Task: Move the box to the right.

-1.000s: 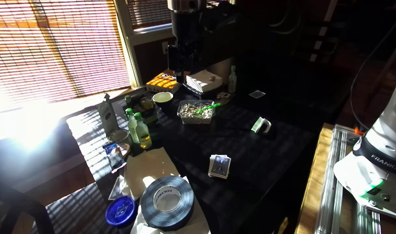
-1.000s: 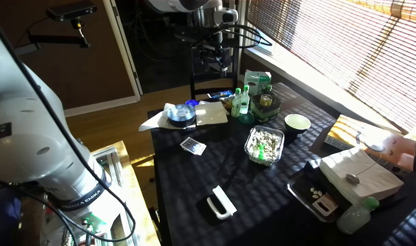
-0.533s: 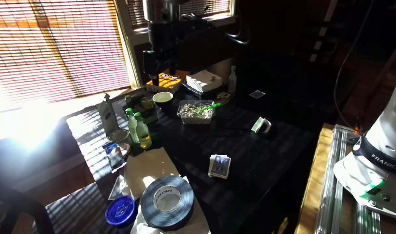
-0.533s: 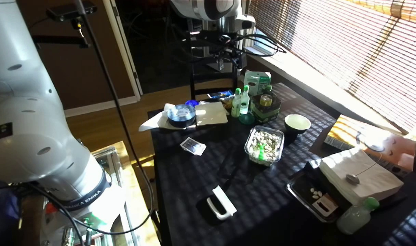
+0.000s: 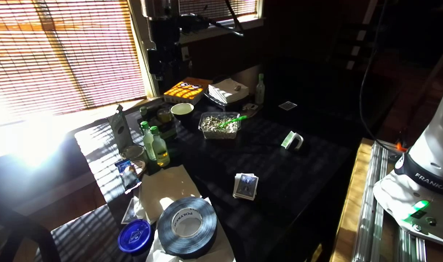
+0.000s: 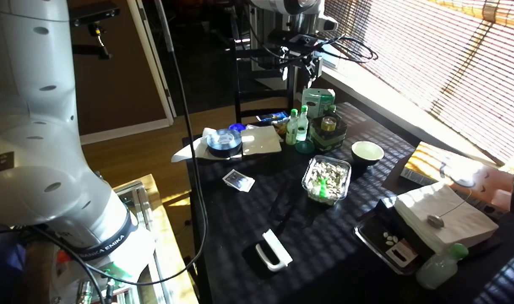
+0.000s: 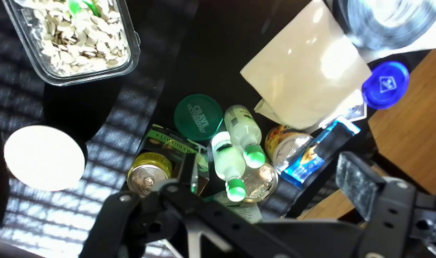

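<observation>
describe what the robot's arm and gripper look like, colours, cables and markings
The arm is white with rounded links and small grey ovals on its shell. A dark band low on it reads FRANKA EMIKA, and a green light glows below. A long dark cable hangs beside the arm. The gripper is black, with angular, jointed jaws; one shows a mottled grey inner face.

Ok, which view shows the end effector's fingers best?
The wrist view: the fingers of the end effector loom large there, plainly apart. Both exterior views show the end effector far smaller; in an exterior view the fingertips look parted, though not clearly in both.
</observation>
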